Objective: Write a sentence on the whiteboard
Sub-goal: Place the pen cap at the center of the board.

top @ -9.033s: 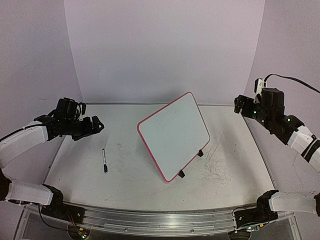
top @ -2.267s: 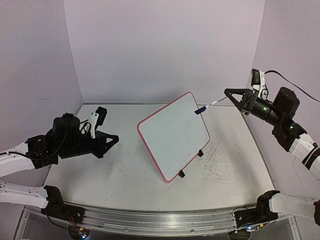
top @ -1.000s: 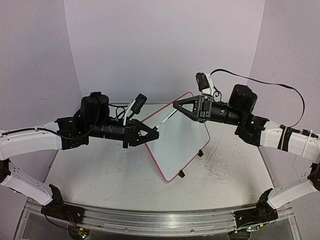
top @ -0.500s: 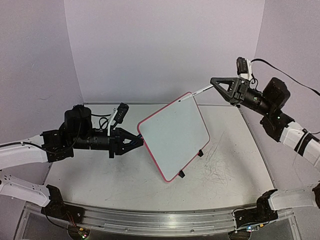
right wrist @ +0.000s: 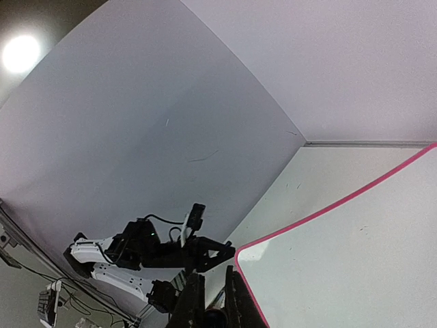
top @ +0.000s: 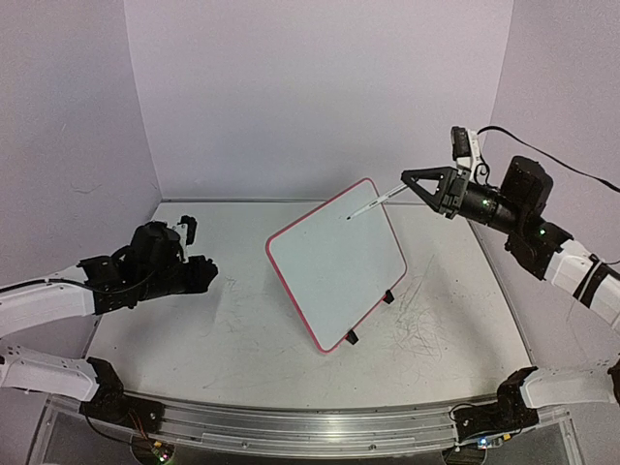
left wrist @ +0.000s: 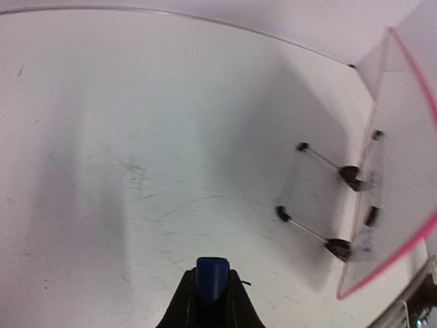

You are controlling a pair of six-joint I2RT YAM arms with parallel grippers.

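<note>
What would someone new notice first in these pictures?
The blank whiteboard with its red-pink rim, propped tilted in the middle of the table. The right gripper, at the upper right, aims a thin marker at the board's top part. On the left, the left gripper pinches a small blue cap.

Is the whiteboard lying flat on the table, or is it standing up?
Standing up, leaning back. The whiteboard rests on its black feet, and the left wrist view shows a wire stand behind it.
</note>
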